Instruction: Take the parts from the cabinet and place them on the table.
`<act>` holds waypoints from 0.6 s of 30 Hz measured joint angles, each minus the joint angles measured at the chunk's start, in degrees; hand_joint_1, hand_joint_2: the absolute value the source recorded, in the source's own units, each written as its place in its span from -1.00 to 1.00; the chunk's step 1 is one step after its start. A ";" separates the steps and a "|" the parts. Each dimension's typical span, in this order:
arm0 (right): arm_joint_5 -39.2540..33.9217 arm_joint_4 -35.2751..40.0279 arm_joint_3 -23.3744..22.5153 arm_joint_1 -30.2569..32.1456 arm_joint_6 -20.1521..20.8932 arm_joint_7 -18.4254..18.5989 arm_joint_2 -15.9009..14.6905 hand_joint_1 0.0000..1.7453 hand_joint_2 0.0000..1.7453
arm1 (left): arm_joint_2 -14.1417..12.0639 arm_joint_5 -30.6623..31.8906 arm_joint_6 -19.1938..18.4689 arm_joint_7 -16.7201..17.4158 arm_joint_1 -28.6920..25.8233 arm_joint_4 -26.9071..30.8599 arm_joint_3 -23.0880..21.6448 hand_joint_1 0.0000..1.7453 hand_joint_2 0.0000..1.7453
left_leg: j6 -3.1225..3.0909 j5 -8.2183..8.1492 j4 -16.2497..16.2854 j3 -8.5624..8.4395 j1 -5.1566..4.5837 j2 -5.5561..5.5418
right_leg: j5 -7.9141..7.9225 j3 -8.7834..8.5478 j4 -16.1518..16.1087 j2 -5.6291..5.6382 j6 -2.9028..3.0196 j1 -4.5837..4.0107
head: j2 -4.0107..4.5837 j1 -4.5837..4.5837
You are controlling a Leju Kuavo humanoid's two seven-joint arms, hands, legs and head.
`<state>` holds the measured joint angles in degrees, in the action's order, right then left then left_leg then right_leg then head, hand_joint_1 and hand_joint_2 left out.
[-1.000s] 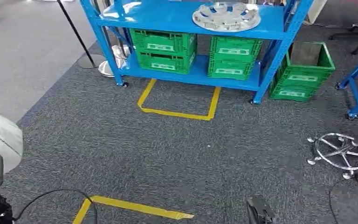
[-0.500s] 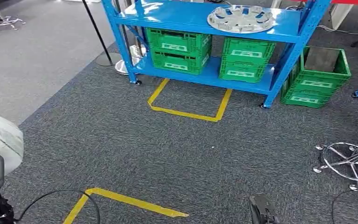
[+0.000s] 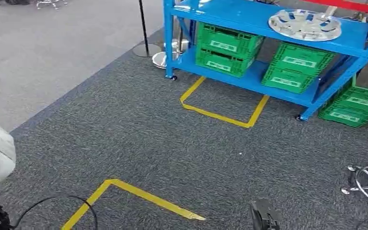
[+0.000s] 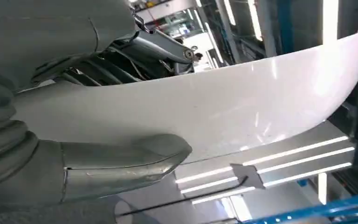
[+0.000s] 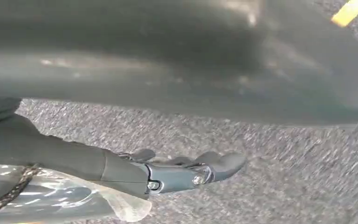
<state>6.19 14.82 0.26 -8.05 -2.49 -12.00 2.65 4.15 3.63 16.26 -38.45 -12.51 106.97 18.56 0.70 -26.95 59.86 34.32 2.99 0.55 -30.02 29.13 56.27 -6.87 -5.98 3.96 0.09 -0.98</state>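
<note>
A blue cabinet [image 3: 249,28] stands on grey carpet [image 3: 139,134] with green crates [image 3: 227,43] on its lower shelf and the silver part [image 3: 305,24] on top — the right hand [image 5: 186,170] hangs empty, fingers loosely extended, while the left hand's [image 4: 98,163] grip I cannot tell.

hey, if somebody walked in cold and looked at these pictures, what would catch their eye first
Most likely the blue rack at the top of the head view, with a silver wheel cover on its upper shelf and green crates below. Next, the yellow tape marking a box on the grey carpet in front of it.
</note>
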 joint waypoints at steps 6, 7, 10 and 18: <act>-0.02 0.00 0.00 0.34 0.00 0.02 -0.22 -1.00 -1.00 | 0.07 0.07 0.00 -0.02 0.05 0.00 0.04 1.00 1.00 | -1.95 0.35 -0.26 0.29 -2.43 -3.97 | -7.86 10.34 19.31 6.79 3.84 -2.90 | 0.00 0.09; 0.00 0.00 0.00 0.30 0.00 0.00 -0.22 -1.00 -1.00 | 0.07 0.07 0.00 -0.02 0.08 0.00 0.04 1.00 1.00 | -2.16 0.35 -0.25 0.17 -2.89 -4.83 | -5.68 9.70 16.90 7.04 4.93 -3.59 | 0.00 0.13; -0.02 0.00 0.00 0.01 -0.02 0.00 -0.40 -1.00 -1.00 | 0.15 0.07 0.00 -0.02 0.09 -0.02 0.07 1.00 1.00 | -2.71 0.16 -0.33 -0.26 -3.46 -6.80 | 1.97 5.19 4.51 11.88 8.86 -5.92 | 0.00 0.04; 0.00 0.07 0.00 0.11 -0.07 0.00 -0.07 -1.00 -1.00 | 0.02 0.04 0.02 -0.02 0.52 0.00 0.20 1.00 1.00 | -0.24 -4.42 7.51 4.00 -3.56 -1.83 | 1.95 1.78 0.21 6.97 8.07 -4.90 | 0.00 -0.44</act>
<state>6.18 14.88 0.26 -7.94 -2.56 -12.00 2.58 4.17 3.67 16.28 -38.47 -11.98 106.97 18.75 0.47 -31.36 67.37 38.32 -0.56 -1.28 -28.07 30.91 56.48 0.09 2.09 -0.94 0.09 -1.42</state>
